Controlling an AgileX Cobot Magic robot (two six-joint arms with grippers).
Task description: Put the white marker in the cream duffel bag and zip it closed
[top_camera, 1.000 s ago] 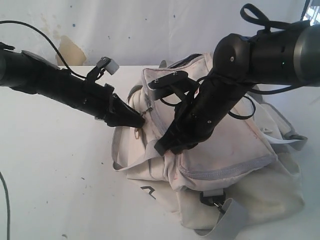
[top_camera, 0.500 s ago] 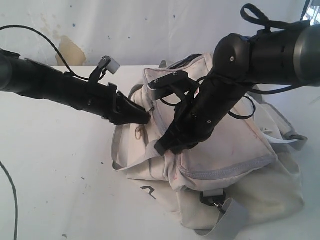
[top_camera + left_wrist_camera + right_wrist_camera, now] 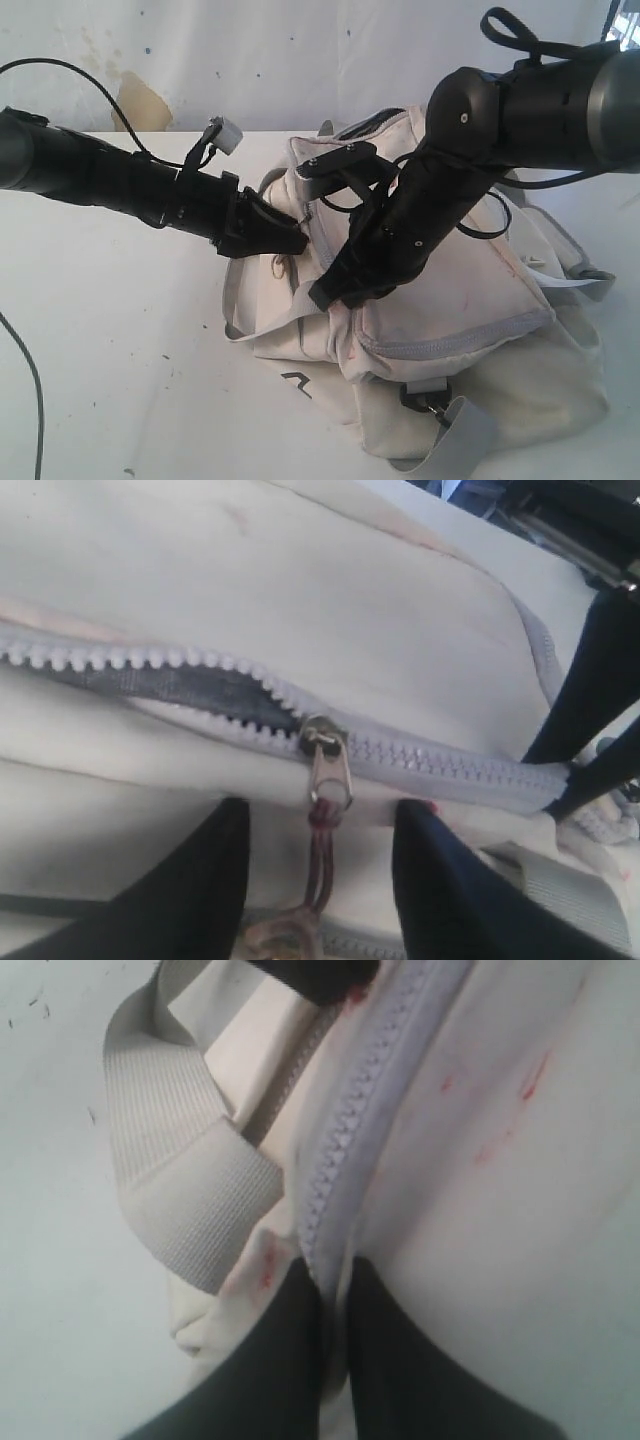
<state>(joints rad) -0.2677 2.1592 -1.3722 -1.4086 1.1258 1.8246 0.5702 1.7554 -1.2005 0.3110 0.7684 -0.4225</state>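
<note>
The cream duffel bag [image 3: 450, 300] lies on the white table with reddish stains on it. Its grey zipper [image 3: 200, 675] gapes on one side of the slider [image 3: 322, 742] and is meshed on the other. A reddish pull cord [image 3: 322, 850] hangs from the slider, between the spread black fingers [image 3: 195, 885] of my left gripper [image 3: 320, 815], which stands open at the bag's left end [image 3: 295, 238]. My right gripper [image 3: 328, 295] is shut on a fold of the bag at a zipper's end [image 3: 335, 1275]. The white marker is out of view.
A grey webbing strap [image 3: 185, 1190] loops off the bag's front-left corner, and another with a black clip [image 3: 440, 410] trails toward the table's front edge. Bare white table [image 3: 120, 340] spreads to the left. A black cable [image 3: 35, 400] hangs at the far left.
My left gripper has slid right, up to the bag's left end and the zipper pull. The right arm and the bag have not moved.
</note>
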